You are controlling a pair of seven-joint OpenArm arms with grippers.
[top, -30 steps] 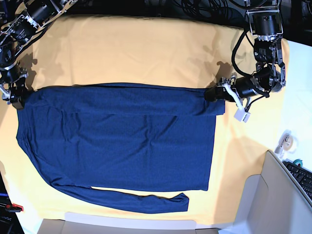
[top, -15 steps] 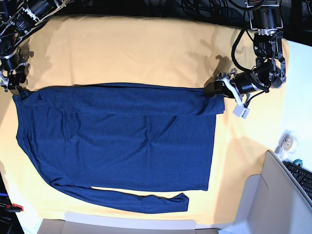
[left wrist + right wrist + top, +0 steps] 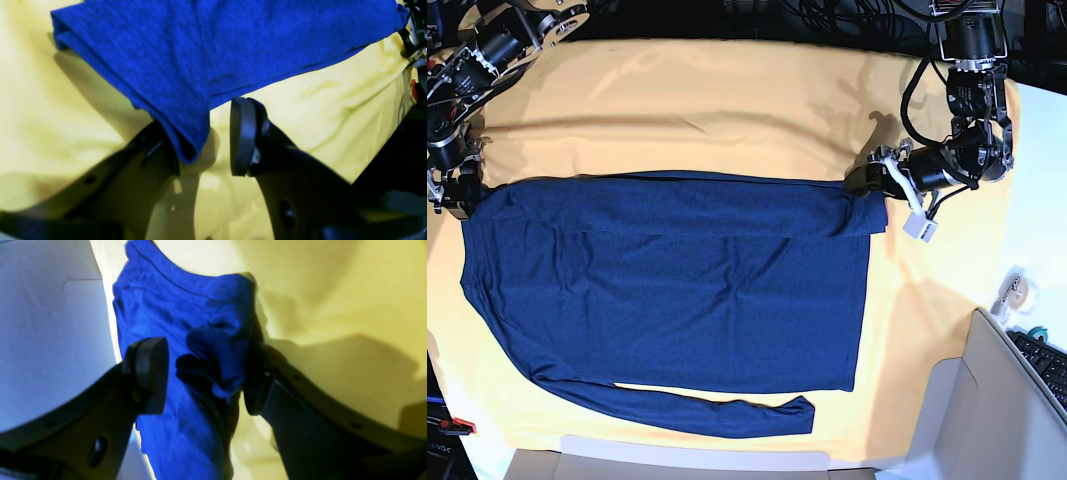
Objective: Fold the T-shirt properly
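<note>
Yellow cloth covered the counter; T-shirt lay flat on it. Left pincer and right pincer stood spread at opposite top corners, fabric between their jaws, not pinched.

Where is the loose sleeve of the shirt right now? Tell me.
In the base view the loose sleeve lies flat on the yellow cloth along the shirt's lower edge, its cuff pointing right, far from both grippers.

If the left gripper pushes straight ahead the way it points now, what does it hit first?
The T-shirt: its folded corner already sits between the open fingers of the left gripper, against one of them.
</note>
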